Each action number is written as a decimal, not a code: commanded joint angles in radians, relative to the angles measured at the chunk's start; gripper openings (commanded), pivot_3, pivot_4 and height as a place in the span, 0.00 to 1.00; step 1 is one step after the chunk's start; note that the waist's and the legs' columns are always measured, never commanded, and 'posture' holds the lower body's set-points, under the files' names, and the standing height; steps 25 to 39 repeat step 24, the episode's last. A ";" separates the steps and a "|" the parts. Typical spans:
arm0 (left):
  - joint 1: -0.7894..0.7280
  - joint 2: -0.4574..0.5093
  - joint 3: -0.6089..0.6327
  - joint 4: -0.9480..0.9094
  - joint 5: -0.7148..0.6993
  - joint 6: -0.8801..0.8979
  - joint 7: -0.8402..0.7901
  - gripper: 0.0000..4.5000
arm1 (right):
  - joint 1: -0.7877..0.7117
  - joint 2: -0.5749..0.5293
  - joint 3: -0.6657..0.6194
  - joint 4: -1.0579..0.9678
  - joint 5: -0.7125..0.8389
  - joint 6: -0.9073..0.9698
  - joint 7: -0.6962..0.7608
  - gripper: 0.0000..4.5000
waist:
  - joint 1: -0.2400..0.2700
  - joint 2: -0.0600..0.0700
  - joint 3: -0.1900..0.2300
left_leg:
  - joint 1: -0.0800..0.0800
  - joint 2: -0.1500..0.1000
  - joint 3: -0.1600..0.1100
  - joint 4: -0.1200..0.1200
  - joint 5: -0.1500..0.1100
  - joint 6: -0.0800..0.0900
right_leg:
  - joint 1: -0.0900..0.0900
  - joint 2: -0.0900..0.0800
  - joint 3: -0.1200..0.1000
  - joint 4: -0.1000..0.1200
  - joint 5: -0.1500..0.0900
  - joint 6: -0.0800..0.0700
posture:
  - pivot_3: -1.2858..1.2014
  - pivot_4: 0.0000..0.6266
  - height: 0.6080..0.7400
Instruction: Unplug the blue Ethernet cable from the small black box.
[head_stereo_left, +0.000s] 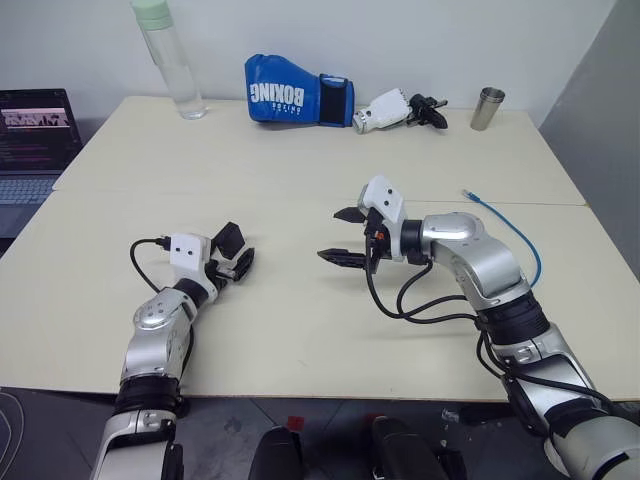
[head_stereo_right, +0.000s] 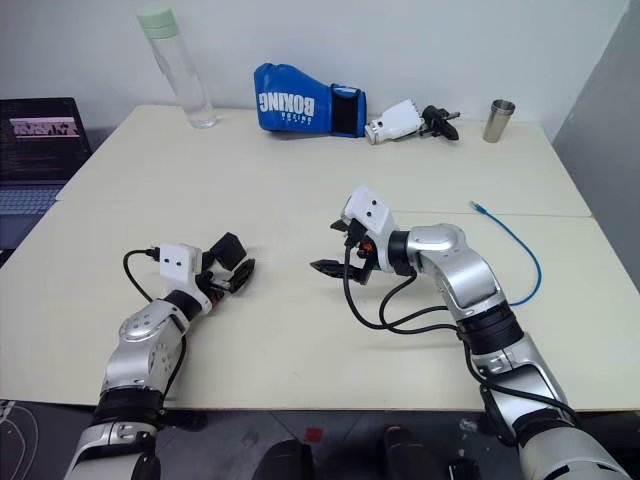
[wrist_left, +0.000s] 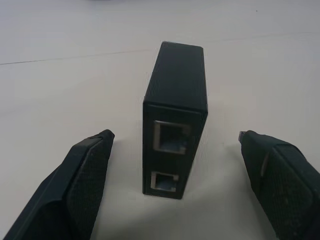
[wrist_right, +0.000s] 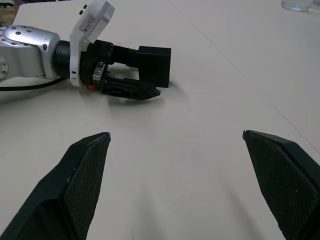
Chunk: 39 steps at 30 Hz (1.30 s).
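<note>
Status: we judged unplugging done | thin bright blue Ethernet cable (head_stereo_left: 510, 232) lay apart, near our right arm | small matte black box (wrist_left: 175, 122) stood between left gripper (wrist_left: 175, 185) spread jaws, ports empty | right gripper (wrist_right: 175, 185) jaws spread, empty

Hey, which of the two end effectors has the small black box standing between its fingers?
The left end effector. The small black box stands on end between its open fingers, untouched, ports empty. The right end effector hangs open over bare table.

We see a pale cream counter (head_stereo_left: 300, 160) with a seam across it; behind it stands a plain white wall (head_stereo_left: 400, 40), below its near edge a dark floor (head_stereo_left: 220, 430).
</note>
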 joint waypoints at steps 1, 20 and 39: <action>0.071 0.074 0.057 -0.153 -0.027 0.041 -0.023 0.95 | -0.015 -0.023 -0.005 -0.070 0.020 -0.005 0.042 1.00 | -0.002 0.000 0.000 | 0.000 0.000 0.000 0.000 0.000 0.000 | 0.000 0.000 0.000 0.000 0.000 0.000 | 0.52 0.24 1.00; 0.293 0.493 0.306 -0.692 -0.278 0.516 -0.258 0.95 | 0.340 -0.379 -0.350 -0.375 0.253 0.081 0.141 1.00 | -0.008 -0.002 0.001 | 0.001 0.000 -0.001 -0.001 0.000 0.000 | 0.001 0.000 0.000 -0.003 -0.002 0.001 | 0.52 0.24 1.00; 0.247 0.579 0.314 -0.583 -0.268 0.503 -0.339 0.95 | 0.337 -0.441 -0.401 -0.395 0.314 0.124 0.146 1.00 | -0.009 -0.001 0.002 | 0.001 0.000 -0.001 -0.001 -0.001 0.000 | 0.000 0.001 0.000 -0.003 -0.002 0.000 | 0.52 0.24 1.00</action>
